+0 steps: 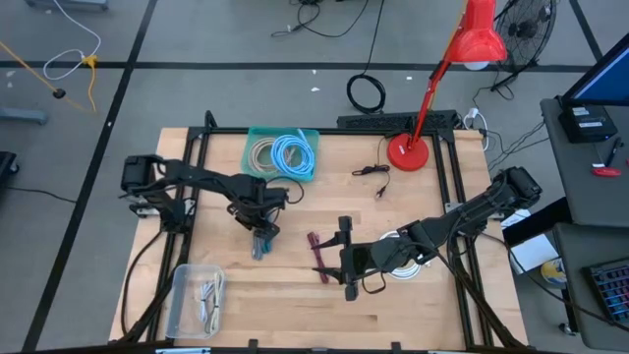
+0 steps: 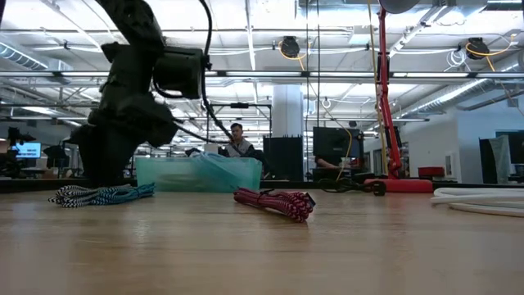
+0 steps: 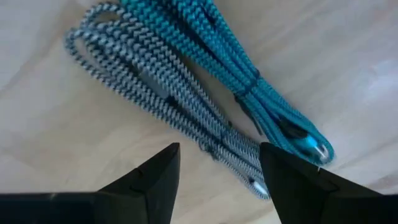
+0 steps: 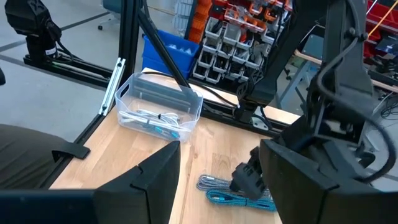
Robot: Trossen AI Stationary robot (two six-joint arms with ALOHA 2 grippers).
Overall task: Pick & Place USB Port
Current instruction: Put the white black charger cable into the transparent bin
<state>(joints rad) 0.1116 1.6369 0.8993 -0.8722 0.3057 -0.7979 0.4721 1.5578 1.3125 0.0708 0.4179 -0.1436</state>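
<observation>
Two braided USB cable bundles, one teal [image 3: 249,68] and one grey-white [image 3: 155,87], lie side by side on the wooden table [image 1: 295,305]. My left gripper [image 3: 217,149] is open and hovers right above them [image 1: 261,246], its fingers on either side of the grey-white bundle's plug end. A red braided cable bundle [image 1: 319,258] lies flat near the table's middle [image 2: 274,202]. My right gripper [image 1: 341,261] is open just to the right of it, pointing toward the table's left side [image 4: 217,146].
A clear plastic bin [image 1: 192,295] holding cables stands at the near left corner [image 4: 158,115]. A teal tray [image 1: 251,133] with coiled cables sits at the far edge. A red desk lamp [image 1: 405,152], a thin black cable [image 1: 373,172] and a white cable coil [image 1: 418,267] occupy the right half.
</observation>
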